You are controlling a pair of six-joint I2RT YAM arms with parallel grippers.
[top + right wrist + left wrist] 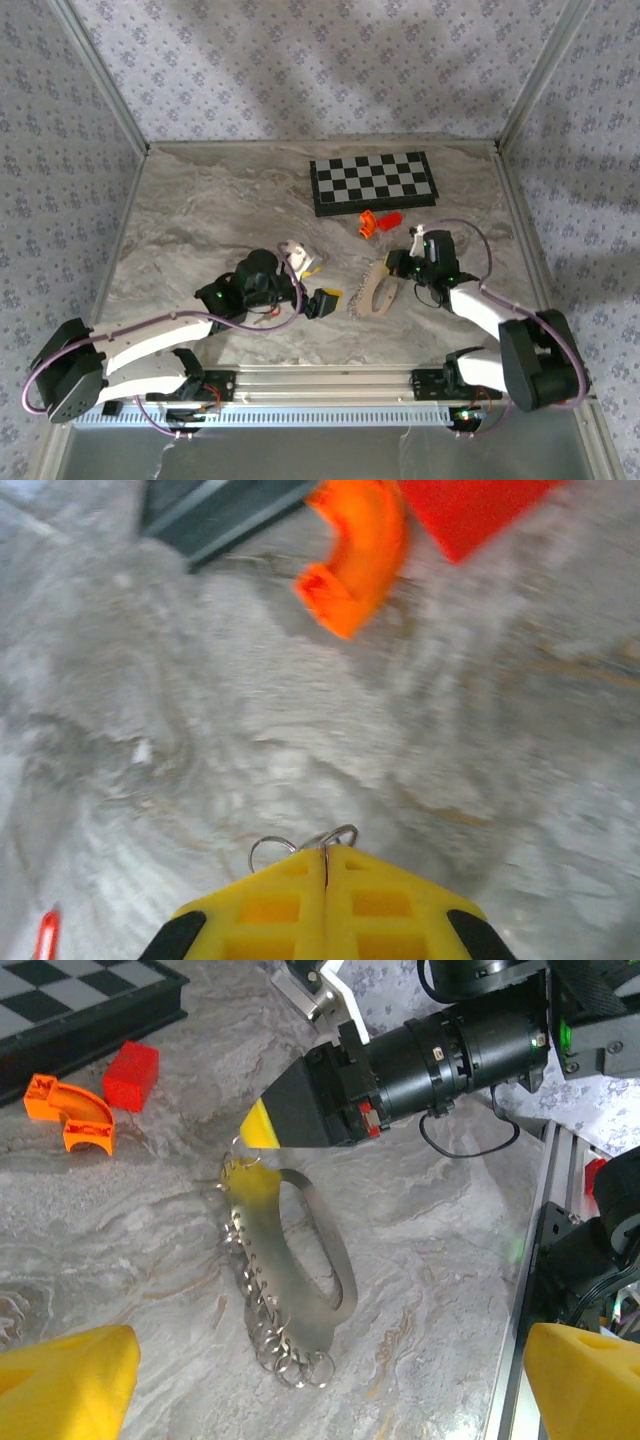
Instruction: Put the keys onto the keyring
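The keyring (300, 1250) is a pale oval loop held up at its far end over the marble table, with a row of small silvery rings (290, 1360) along its left and near edge. In the top view the keyring (376, 290) lies between the two arms. My right gripper (262, 1128) is shut on the loop's far end, and thin wire rings (330, 838) stick out of its closed yellow tips (325, 865). My left gripper (325, 1400) hovers open just short of the keyring, one yellow finger (70, 1380) on either side. A thin red sliver (45, 935) may be the keys' tag; I cannot tell.
An orange curved piece (72, 1112) and a red block (131, 1073) lie beyond the keyring, in front of the black-and-white chessboard (372, 182). The small white and yellow part on the left arm belongs to its gripper. A metal rail (330, 382) runs along the near edge.
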